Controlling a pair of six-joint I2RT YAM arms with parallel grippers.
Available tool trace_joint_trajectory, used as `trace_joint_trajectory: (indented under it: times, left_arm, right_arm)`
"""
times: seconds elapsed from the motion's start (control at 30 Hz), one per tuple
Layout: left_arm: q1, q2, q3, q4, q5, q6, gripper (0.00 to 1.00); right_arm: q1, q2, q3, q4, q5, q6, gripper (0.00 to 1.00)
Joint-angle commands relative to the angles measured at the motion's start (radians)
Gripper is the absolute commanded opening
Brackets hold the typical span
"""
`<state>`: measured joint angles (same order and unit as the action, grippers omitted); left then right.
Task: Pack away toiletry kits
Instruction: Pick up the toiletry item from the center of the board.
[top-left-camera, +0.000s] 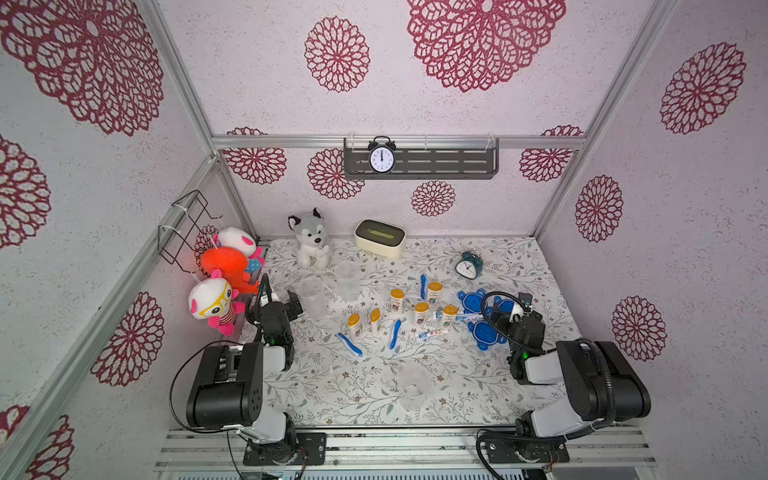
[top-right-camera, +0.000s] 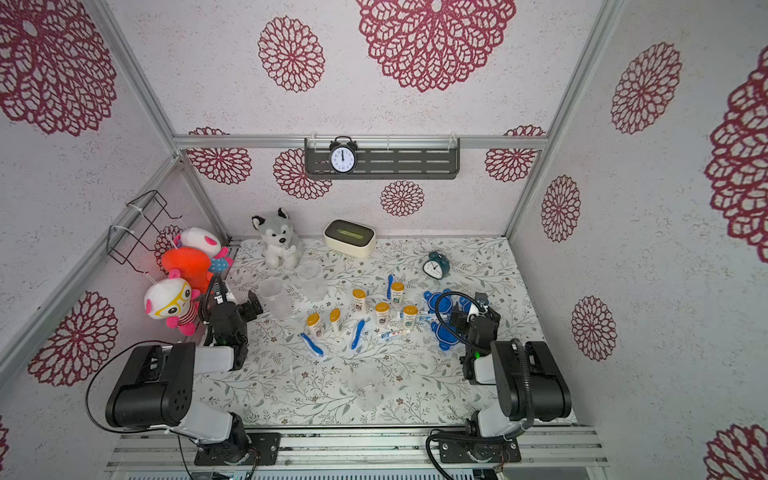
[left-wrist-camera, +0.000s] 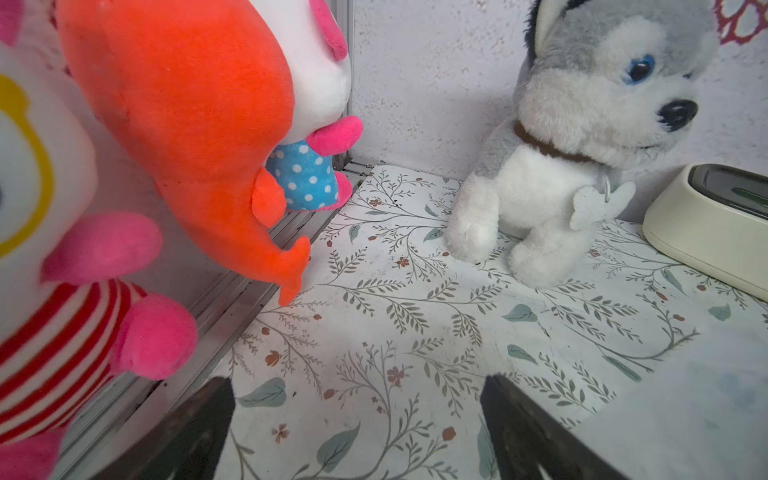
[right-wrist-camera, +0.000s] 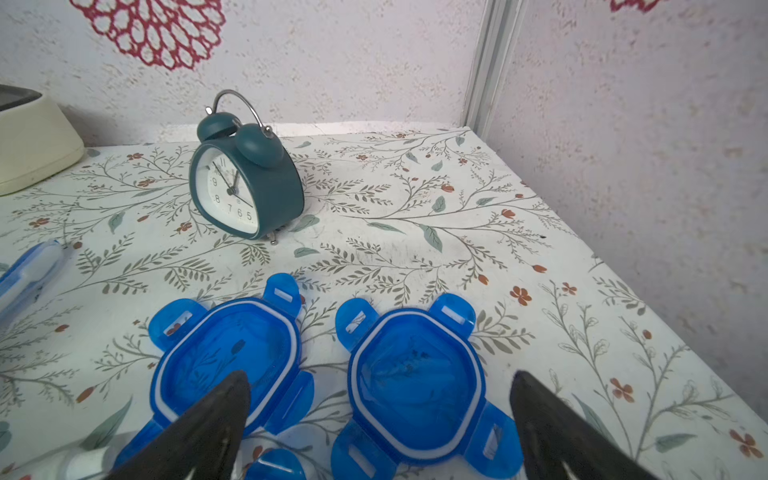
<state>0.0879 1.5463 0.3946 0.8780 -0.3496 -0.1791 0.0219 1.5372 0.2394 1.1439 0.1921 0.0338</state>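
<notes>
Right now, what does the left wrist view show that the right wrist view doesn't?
Only the left wrist view: the husky plush, the orange plush and the striped plush. Only the right wrist view: the teal alarm clock, two blue lids lying side by side, and a blue toothbrush at the frame's edge. Both: the cream tissue box, the floral tabletop, and open, empty pincers: left pincer, right pincer.
</notes>
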Motion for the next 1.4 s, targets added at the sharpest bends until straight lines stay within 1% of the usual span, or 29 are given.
trace_joint_trajectory:
  times: [0.0, 0.87, 0.93, 0.97, 1.03, 1.07, 1.1, 1.13, 1.17, 1.2, 1.23, 1.27, 1.33, 1.37]
  left_arm:
    - [0.009, 0.008, 0.017, 0.021, 0.0, 0.02, 0.98]
    - [0.009, 0.008, 0.018, 0.021, -0.001, 0.02, 0.98]
    - [0.01, 0.005, 0.014, 0.026, 0.001, 0.02, 0.98]
    - [0.01, -0.012, 0.016, 0.028, -0.017, 0.021, 0.98]
    - [0.009, -0.114, 0.045, -0.107, -0.054, 0.004, 0.98]
    - [0.007, -0.18, 0.063, -0.202, -0.074, -0.011, 0.98]
    - [0.002, -0.244, 0.085, -0.283, -0.1, -0.03, 0.98]
    - [-0.005, -0.291, 0.106, -0.35, -0.122, -0.046, 0.98]
    - [-0.011, -0.337, 0.146, -0.434, -0.128, -0.084, 0.98]
    - [-0.017, -0.372, 0.183, -0.52, -0.119, -0.133, 0.98]
    - [-0.025, -0.392, 0.221, -0.577, -0.094, -0.173, 0.98]
    - [-0.036, -0.4, 0.263, -0.63, -0.04, -0.2, 0.98]
    - [-0.084, -0.381, 0.334, -0.672, 0.036, -0.209, 0.98]
    - [-0.117, -0.363, 0.37, -0.684, 0.075, -0.193, 0.98]
  right_arm:
    - [0.004, -0.005, 0.024, 0.033, 0.024, -0.012, 0.99]
    - [0.004, -0.003, 0.022, 0.034, 0.023, -0.012, 0.99]
    - [0.004, -0.006, 0.02, 0.036, 0.023, -0.012, 0.98]
    - [0.005, -0.013, 0.021, 0.038, 0.036, -0.008, 0.96]
    - [0.011, -0.109, 0.036, -0.057, 0.092, 0.006, 0.95]
    - [0.012, -0.186, 0.061, -0.178, 0.118, 0.016, 0.95]
    - [0.011, -0.279, 0.102, -0.333, 0.15, 0.07, 0.95]
    - [0.003, -0.341, 0.153, -0.495, 0.174, 0.131, 0.95]
    - [-0.011, -0.4, 0.221, -0.658, 0.164, 0.19, 0.95]
    - [-0.023, -0.437, 0.268, -0.765, 0.124, 0.215, 0.94]
    - [-0.036, -0.456, 0.302, -0.833, 0.062, 0.221, 0.93]
    - [-0.054, -0.464, 0.345, -0.91, -0.012, 0.235, 0.91]
    - [-0.094, -0.442, 0.427, -1.052, -0.14, 0.265, 0.86]
    - [-0.116, -0.414, 0.467, -1.105, -0.217, 0.268, 0.83]
